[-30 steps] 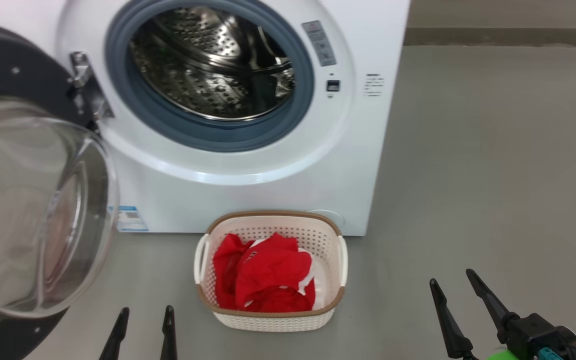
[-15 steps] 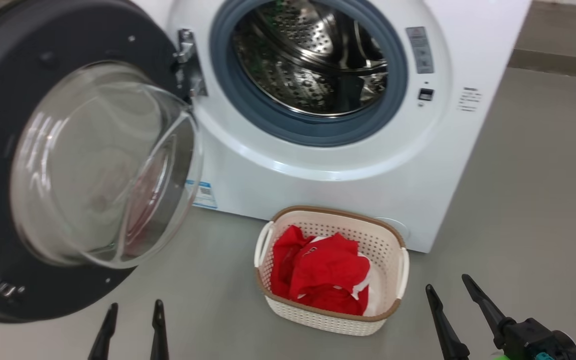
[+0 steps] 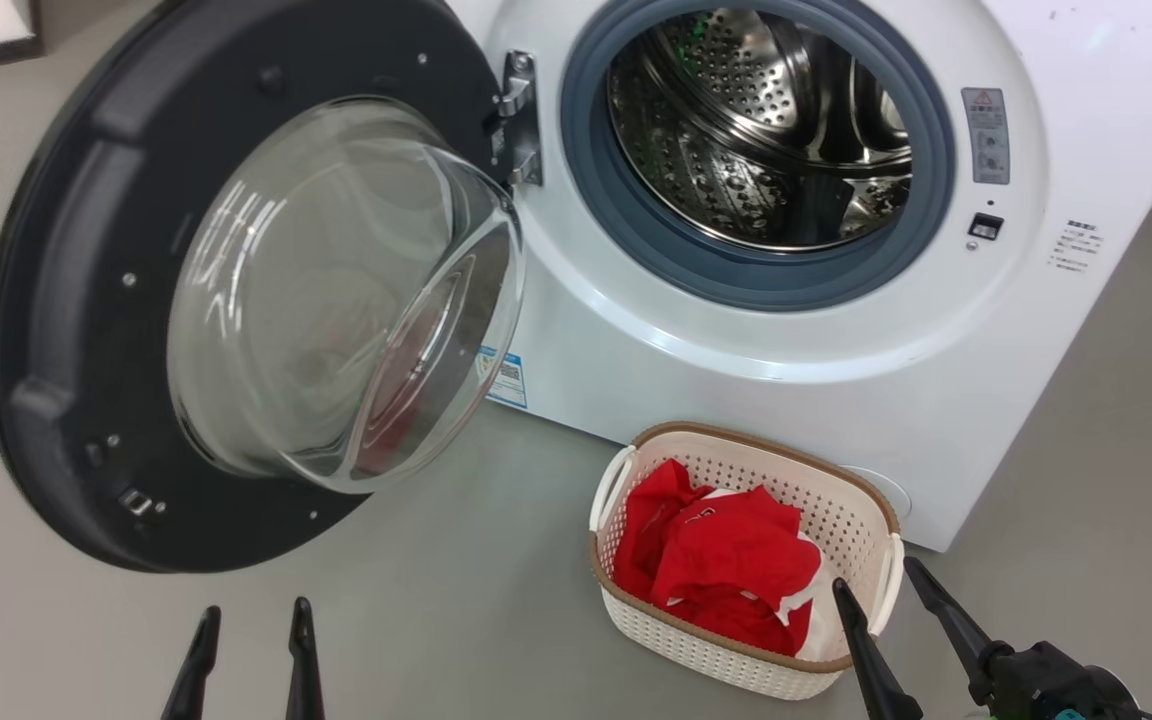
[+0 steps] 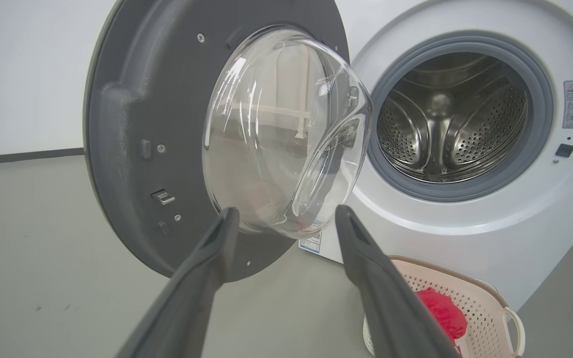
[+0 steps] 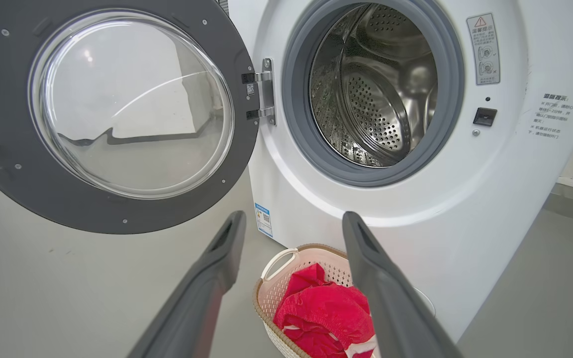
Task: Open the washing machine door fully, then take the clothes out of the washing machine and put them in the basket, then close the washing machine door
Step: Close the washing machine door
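1. Since a second ago your head camera has swung left, so the whole picture has slid right; the things themselves have not shifted.
2. The washing machine door (image 3: 66, 300) stands swung wide at the left of the washing machine (image 3: 736, 400), hung on its hinge (image 3: 521, 120), with the glass bowl bulging toward you. Closing it looks like the step in hand.
3. The drum (image 3: 766, 130) looks bare. The clothes (image 3: 726, 570) lie heaped in the basket (image 3: 706, 650), just in front of the machine's lower right.
4. Your left gripper (image 3: 256, 606) hovers low in front of the door, fingers apart and empty. Your right gripper (image 3: 875, 572), likewise spread and empty, sits before the machine's right side.
5. Push on the dark rim farthest from the hinge, never the glass. Follow the door's arc, watch that it clears the basket, and press until the latch catches.
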{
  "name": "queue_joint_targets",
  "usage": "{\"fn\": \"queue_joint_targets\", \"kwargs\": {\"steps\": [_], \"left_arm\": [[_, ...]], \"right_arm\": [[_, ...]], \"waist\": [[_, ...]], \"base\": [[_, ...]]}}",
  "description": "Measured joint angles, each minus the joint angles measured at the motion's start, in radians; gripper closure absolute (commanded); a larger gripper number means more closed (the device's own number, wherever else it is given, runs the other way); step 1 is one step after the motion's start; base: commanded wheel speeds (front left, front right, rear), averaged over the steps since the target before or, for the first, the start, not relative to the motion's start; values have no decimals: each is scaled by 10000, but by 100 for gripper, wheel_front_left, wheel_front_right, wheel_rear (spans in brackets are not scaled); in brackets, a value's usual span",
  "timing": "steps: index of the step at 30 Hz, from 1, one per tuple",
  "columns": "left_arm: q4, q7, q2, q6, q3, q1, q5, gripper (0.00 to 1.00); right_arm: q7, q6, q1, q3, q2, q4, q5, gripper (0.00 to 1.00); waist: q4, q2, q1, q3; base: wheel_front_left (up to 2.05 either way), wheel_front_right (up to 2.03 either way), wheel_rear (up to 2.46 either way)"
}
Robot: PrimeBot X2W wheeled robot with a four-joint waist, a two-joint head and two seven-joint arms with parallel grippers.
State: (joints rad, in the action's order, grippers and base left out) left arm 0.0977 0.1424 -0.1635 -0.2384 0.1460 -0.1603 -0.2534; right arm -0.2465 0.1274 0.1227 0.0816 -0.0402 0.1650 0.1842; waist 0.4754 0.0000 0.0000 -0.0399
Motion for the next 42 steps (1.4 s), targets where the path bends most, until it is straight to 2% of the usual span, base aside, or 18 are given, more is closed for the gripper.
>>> {"fn": "queue_joint_targets", "kwargs": {"steps": [5,17,18,19,20,21,30,32,37,42], "left_arm": [[0,-2,-33,-82,-40,-34,-35,0],[-38,-100,-46,-88,33,-52,-107,0],[-38,-100,-48,-88,36,-53,-107,8],[-40,-102,-56,-90,46,-54,-107,61],[-40,-102,-56,-90,46,-54,-107,95],[-38,-104,-67,-88,58,-55,-109,100],[173,90,-117,-59,73,-55,-257,100],[359,263,-71,115,-13,-53,-591,100],[876,568,543,920,-623,-35,-2786,100],[1390,625,888,1710,-1584,159,-5526,100]], "right_arm": [[0,0,0,92,4,73,6,0],[-2,0,-2,274,4,265,17,0],[-2,0,-2,274,4,265,21,0],[-4,0,-2,274,4,265,23,0],[-4,0,-2,274,4,265,23,0],[-4,0,-2,274,4,265,29,0],[-15,0,-2,267,4,267,38,0],[-15,0,-2,265,4,267,38,0],[-15,0,-3,249,4,278,38,0],[-15,0,-4,222,4,280,38,0]], "waist": [[205,0,0,-63],[195,0,0,-77],[194,0,0,-79],[193,0,0,-80],[193,0,0,-80],[192,0,0,-80],[192,0,0,-89],[193,0,0,-92],[194,0,0,-102],[190,0,0,-115]], "base": [[0,0,0],[0,0,0],[0,0,0],[0,0,0],[0,0,0],[0,0,0],[0,0,0],[0,0,0],[0,0,0],[0,0,0]]}}
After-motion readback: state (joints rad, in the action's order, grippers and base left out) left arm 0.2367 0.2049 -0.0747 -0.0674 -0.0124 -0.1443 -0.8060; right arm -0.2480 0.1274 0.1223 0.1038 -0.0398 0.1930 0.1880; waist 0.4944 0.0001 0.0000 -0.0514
